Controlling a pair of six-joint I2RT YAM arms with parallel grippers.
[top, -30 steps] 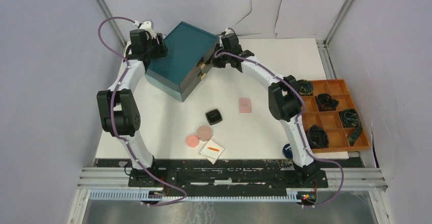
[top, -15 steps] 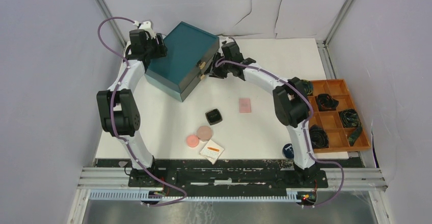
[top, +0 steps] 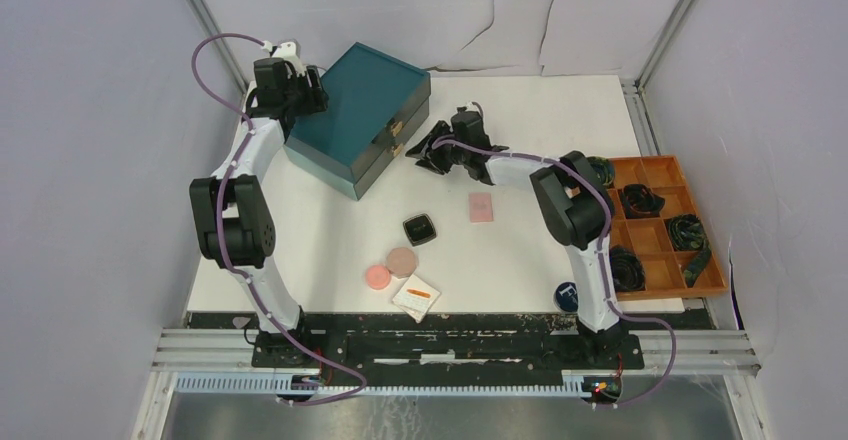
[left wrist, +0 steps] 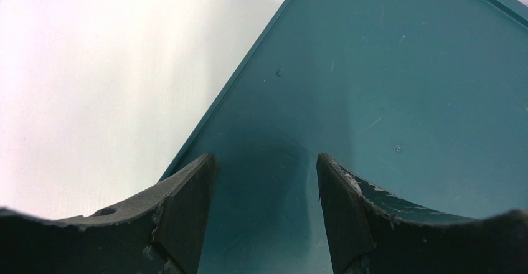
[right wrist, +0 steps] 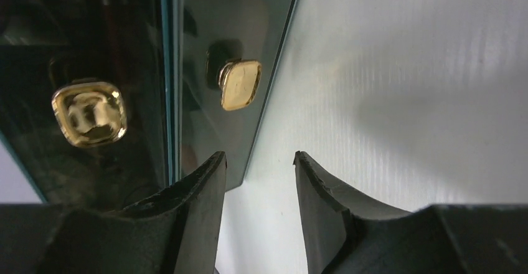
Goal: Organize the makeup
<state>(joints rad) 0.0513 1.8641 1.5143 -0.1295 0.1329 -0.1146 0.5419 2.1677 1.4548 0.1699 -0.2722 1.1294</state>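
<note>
The right arm has pulled back from the teal drawer box (top: 362,110) and swung lower. Its right hand (top: 425,152) now sits out over the worktop (top: 560,120), just off the box's front face, where a second ago it was at the gold knobs on that face. The left arm has not shifted.

In the right wrist view, the right hand (right wrist: 258,159) has its fingers slightly parted with nothing between them, only bare worktop showing in the gap. Two gold knobs (right wrist: 240,84) on the dark box front are just ahead of it.

The left hand (top: 312,90) hangs over the box's lid by the far left corner of the worktop. Its fingers are spread, and the teal lid (left wrist: 386,99) shows between them. I cannot tell if they touch it.

The makeup lies loose toward the middle of the near edge:
- The black square compact (top: 420,228) and the pink square (top: 481,207) lie apart, furthest from that edge.
- The beige disc (top: 401,261) and pink disc (top: 378,277) are touching.
- The white pad (top: 416,296) lies just beside the discs, with a thin red stick (top: 419,292) on it.
- The dark-blue tin (top: 566,296) sits near the near right corner, half hidden by the right arm's base.

Along the right edge is the orange tray (top: 660,172) with dark bundles (top: 640,200) in its compartments.
</note>
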